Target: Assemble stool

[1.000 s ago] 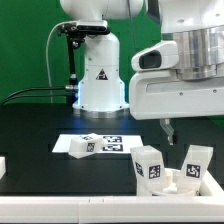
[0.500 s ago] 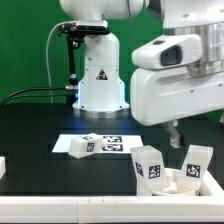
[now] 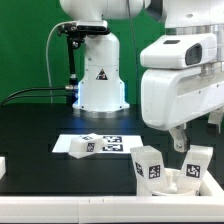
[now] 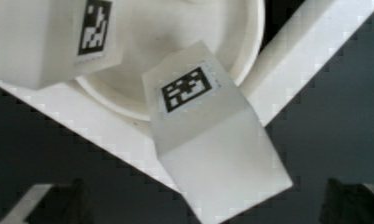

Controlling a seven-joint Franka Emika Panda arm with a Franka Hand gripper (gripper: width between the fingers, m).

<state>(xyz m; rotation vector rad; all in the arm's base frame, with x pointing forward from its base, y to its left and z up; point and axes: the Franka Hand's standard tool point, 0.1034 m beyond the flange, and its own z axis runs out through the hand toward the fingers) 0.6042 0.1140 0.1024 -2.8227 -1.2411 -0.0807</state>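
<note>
The white round stool seat lies at the front of the exterior view's right, with two white tagged legs standing on it, one at its left and one at its right. A third leg lies loose by the marker board. My gripper hangs above the right standing leg. In the wrist view the gripper is open and empty, with dark fingertips at both sides. A tagged leg, the seat rim and another leg lie below it.
The marker board lies mid-table before the robot base. A white wall runs along the front edge, and white bars frame the seat. A small white part sits at the exterior view's left edge.
The hand has turned in place, and the gripper still hangs over the right standing leg. The parts have not moved.
</note>
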